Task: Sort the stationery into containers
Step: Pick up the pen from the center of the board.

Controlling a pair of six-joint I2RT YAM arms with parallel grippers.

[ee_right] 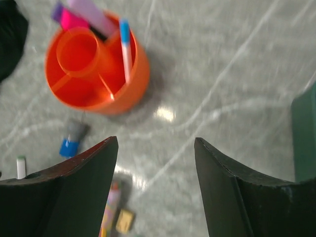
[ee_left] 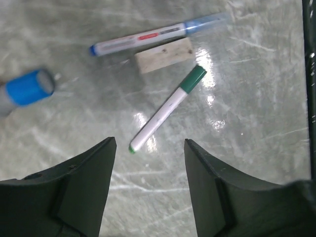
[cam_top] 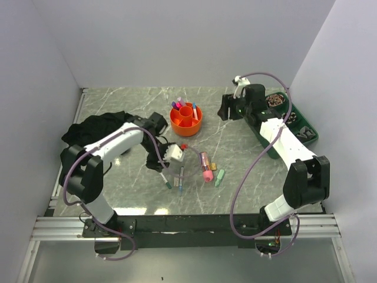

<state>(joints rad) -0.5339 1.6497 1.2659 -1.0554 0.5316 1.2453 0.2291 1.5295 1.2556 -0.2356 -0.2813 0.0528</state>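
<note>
**Status: both jaws open and empty; stationery partly sorted**

**Left arm.** The left gripper (ee_left: 149,142) is angled down over the bench (cam_top: 129,106), near its middle. Its jaws are spread apart and hold nothing. In the left wrist view, a white marker with a green cap (ee_left: 165,109) lies flat on the bench. Its uncapped end sits just ahead of the gap between the two fingers, and contact with either finger cannot be confirmed. Beyond the marker lie a beige eraser (ee_left: 164,55) and a blue-and-white pen (ee_left: 148,37), side by side and nearly touching. A grey item with a blue cap (ee_left: 27,89) lies to the left, apart from the others.

**Right arm.** The right gripper (ee_right: 155,141) hangs above bare bench between the orange holder (ee_right: 133,84) and the dark green tray (cam_top: 306,132). Its jaws are parted with nothing between them.

**Holder.** The orange holder stands upright at the far centre of the bench. Its ring compartments carry a blue-tipped pen (ee_right: 126,49) and pink and purple markers (ee_right: 91,15), all leaning on the outer wall.

**Loose items.** A pink marker (cam_top: 206,167), a small tan eraser (cam_top: 214,167) and a light green highlighter (cam_top: 220,177) lie close together on the bench, on the near side of the holder. A black cloth (cam_top: 94,127) is heaped at the left edge.
</note>
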